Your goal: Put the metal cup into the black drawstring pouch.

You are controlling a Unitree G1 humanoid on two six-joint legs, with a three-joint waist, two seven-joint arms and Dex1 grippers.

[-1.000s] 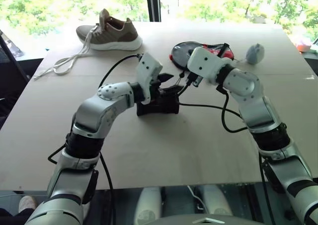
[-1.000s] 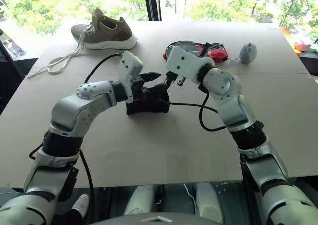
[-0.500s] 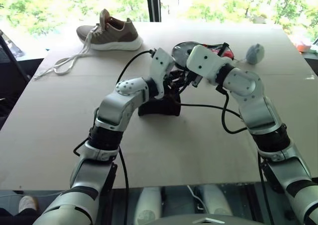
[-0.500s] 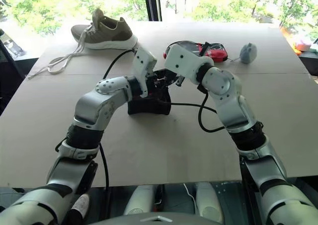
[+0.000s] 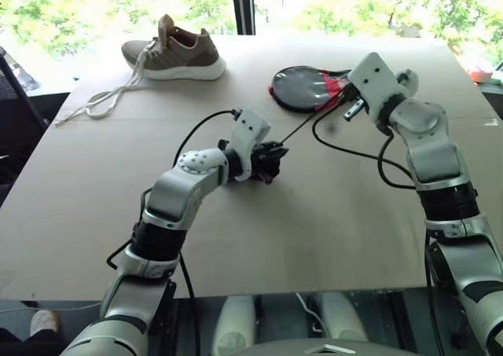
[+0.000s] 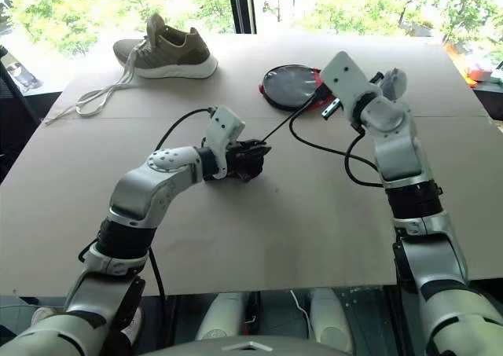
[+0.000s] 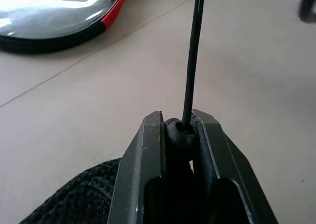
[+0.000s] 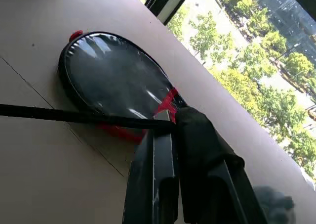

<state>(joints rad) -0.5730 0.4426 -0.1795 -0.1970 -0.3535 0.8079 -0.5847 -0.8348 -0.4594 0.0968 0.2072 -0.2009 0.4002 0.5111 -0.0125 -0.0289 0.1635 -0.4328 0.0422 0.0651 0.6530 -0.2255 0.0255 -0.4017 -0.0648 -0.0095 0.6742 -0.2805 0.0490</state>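
The black drawstring pouch [image 5: 253, 170] lies bunched on the worktop [image 5: 314, 222]. The left end effector [image 7: 181, 130] is clamped on the pouch's toggle [image 7: 178, 132]. The cord [image 5: 302, 126] runs taut from there to the right end effector [image 8: 170, 125], which pinches it above the paddle case [image 5: 302, 87]. A shoe [image 5: 173, 53] sits well apart.

The black drawstring pouch [image 5: 253, 170] is seen as black with a fine mesh weave, and its cord [image 5: 302, 126] and bead toggle [image 7: 178, 131] are black too. The round paddle case [image 5: 302, 88] is coloured glossy black with red trim. The shoe [image 5: 174, 52] is shown in olive-brown with a white sole and pale laces. The rounded lump [image 6: 394, 81] is tinted grey-blue. The table [image 5: 314, 222] is covered in plain tan.
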